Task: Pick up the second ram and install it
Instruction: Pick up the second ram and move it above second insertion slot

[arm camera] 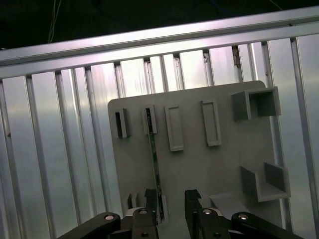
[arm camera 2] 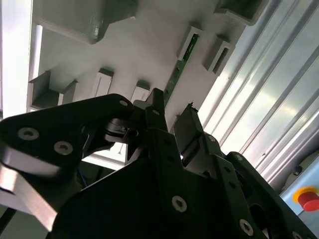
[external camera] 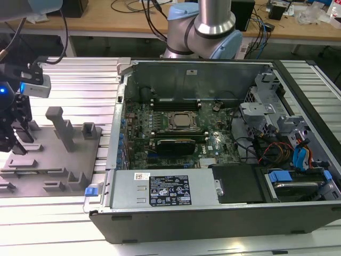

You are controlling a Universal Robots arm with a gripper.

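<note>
Open computer case [external camera: 213, 226], grey slotted tray [external camera: 48, 152] beside it, ribbed metal table [external camera: 85, 80]

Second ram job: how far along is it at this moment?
Done: nothing visible yet; the second ram stands on edge in the gray fixture. In hand: the gripper is open at one end of the ram, with the stick close beside one finger, not clamped. Left: gripping it, lifting it and seating it on the motherboard.

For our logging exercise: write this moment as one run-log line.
phase: pre-grasp | gripper: open, over second ram | ram: on edge in grey tray slot | grasp: not yet
</note>
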